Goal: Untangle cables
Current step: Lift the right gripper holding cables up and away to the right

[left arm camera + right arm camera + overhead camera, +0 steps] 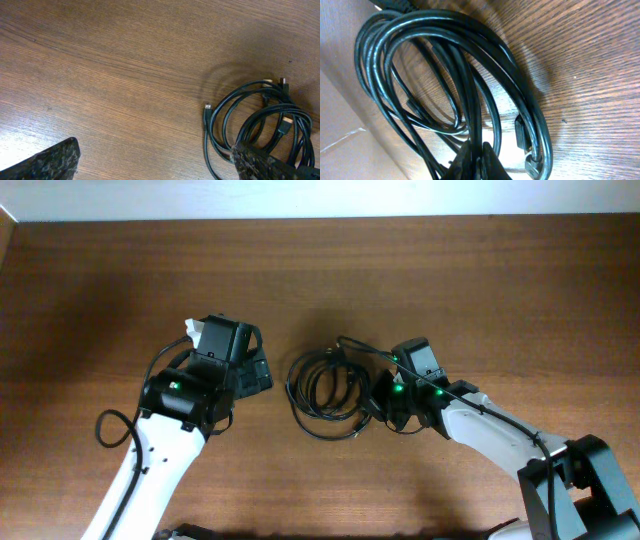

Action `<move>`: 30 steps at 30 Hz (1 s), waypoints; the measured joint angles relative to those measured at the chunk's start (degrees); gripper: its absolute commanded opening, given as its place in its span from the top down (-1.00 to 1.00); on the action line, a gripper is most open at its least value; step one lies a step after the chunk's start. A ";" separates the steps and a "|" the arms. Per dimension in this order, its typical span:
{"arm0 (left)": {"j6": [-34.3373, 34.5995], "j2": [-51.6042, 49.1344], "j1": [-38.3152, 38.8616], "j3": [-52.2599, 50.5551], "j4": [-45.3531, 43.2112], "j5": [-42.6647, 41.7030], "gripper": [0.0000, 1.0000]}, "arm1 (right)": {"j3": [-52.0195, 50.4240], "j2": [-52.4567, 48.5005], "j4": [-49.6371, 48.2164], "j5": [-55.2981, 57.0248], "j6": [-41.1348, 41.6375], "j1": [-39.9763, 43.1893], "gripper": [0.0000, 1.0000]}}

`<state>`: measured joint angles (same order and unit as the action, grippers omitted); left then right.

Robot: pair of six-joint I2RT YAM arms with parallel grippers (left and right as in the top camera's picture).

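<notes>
The cables [325, 388] lie as one tangled coil of thin black cords in the middle of the brown table. In the right wrist view the loops [445, 75] fill the frame, with a small plug end [522, 135] low on the right. My right gripper [479, 160] is shut on one strand at the coil's right edge [385, 402]. My left gripper [155, 160] is open and empty, left of the coil [260, 125]; it hangs high above the table, clear of the coil. In the overhead view it is at the coil's left [250, 370].
The wooden table [450, 280] runs to a white wall at the back. A thicker black wire [110, 425] loops by the left arm. The right arm's base [590, 480] stands at the lower right corner.
</notes>
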<state>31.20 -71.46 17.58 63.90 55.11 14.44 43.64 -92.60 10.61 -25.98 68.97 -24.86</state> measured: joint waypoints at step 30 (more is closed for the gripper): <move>0.13 0.00 0.00 -0.33 0.13 0.02 -0.98 | 92.94 4.04 69.48 28.68 -36.26 4.15 0.92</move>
<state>31.33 -71.46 17.58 63.57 55.24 14.46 136.57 -88.55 80.09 2.70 32.71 -20.71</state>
